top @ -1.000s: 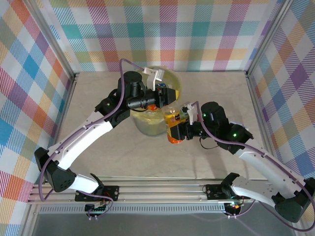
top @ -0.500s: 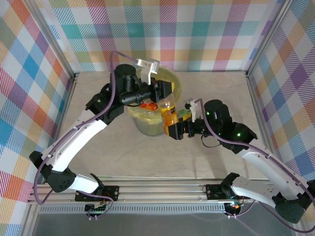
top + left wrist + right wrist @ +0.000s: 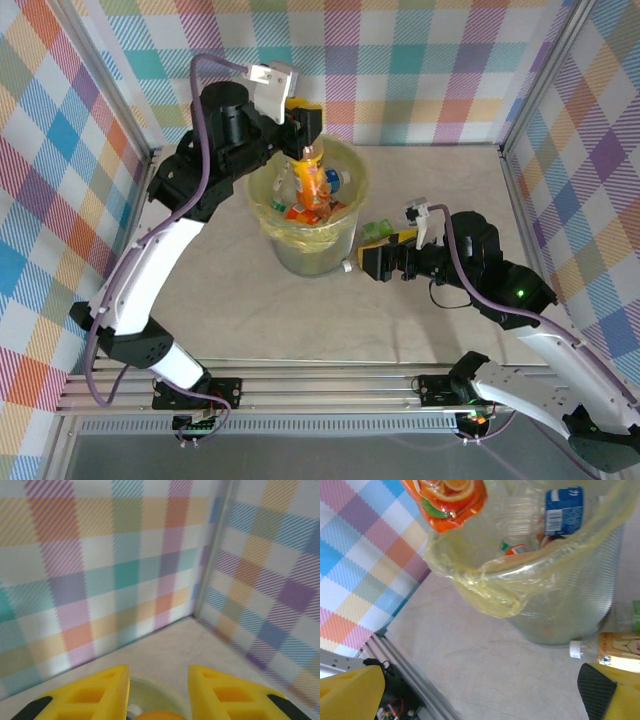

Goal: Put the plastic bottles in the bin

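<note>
Risen, left gripper pinches orange-labelled bottle over bagged bin; right gripper gapes.

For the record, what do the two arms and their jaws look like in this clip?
Both the left arm and right arm have glossy white links joined by black cylindrical joints, with a purple cable looped along each. A small green light glows on the right one. Each wrist carries a white bracket. The jaws are bright yellow with black tips.
</note>
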Controlling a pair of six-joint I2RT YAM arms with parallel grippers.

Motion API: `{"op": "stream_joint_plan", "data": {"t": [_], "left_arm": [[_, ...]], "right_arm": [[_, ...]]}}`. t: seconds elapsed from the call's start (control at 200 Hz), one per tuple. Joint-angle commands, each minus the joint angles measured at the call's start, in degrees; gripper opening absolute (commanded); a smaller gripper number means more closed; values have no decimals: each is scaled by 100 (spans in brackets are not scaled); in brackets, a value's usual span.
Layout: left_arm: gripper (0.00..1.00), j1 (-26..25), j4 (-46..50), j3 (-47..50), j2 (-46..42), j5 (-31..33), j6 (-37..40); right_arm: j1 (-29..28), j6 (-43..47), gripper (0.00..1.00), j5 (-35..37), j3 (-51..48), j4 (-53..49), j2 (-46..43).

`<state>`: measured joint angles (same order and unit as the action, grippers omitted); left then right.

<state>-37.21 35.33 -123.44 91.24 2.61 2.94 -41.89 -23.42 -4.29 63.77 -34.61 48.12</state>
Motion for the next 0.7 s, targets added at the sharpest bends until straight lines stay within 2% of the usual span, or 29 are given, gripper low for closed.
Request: {"op": "stream_joint_plan", "data": {"t": [0.0, 0.07, 0.19, 0.495, 0.695], "left_arm": [[0, 183, 350, -274, 218, 626, 696], [0, 268, 378, -318, 337, 791, 886], [0, 394, 427, -303, 472, 693, 1163], [0, 399, 1023, -207, 768, -150, 1851], [3, 382, 1354, -165, 976, -575, 2142]], "right_arm": [[-20, -176, 100, 478, 0, -179, -79], [-21, -172, 100, 518, 3, -190, -67], [-16, -157, 100, 534, 21, -196, -11], [-21, -194, 100, 774, -5, -256, -5], [-16, -540, 100, 1621, 0, -582, -114]]}}
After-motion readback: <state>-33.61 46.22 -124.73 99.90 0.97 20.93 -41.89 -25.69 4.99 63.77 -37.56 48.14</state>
